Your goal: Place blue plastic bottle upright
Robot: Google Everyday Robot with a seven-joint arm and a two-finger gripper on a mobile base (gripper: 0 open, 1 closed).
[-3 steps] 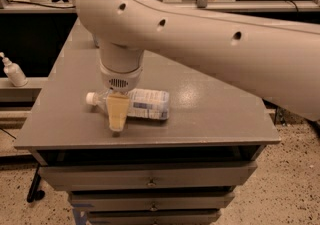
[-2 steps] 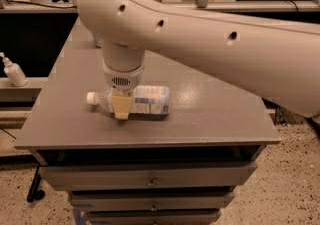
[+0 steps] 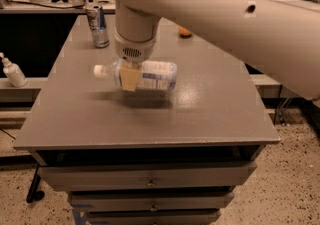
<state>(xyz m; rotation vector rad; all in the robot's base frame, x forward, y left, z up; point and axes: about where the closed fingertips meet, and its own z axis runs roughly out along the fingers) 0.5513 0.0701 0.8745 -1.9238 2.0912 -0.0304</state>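
Observation:
The blue plastic bottle (image 3: pixel 155 75) is a clear bottle with a white cap (image 3: pixel 99 71) and a pale blue-and-white label. It lies horizontal, cap pointing left, and hangs a little above the grey table (image 3: pixel 215 114), with its shadow below it. My gripper (image 3: pixel 129 77) comes straight down from the big white arm and is shut on the bottle near its neck end. One tan finger (image 3: pixel 129 79) shows across the front of the bottle; the other is hidden behind it.
A slim silver-blue can (image 3: pixel 98 25) stands upright at the table's back left. A small orange object (image 3: pixel 184 31) lies at the back middle. A white pump dispenser (image 3: pixel 13 71) stands on a shelf to the left. Drawers (image 3: pixel 150 181) sit below the tabletop.
My gripper closed on the bottle lying on the table and lifted it. The bottle is now off the table, still horizontal.

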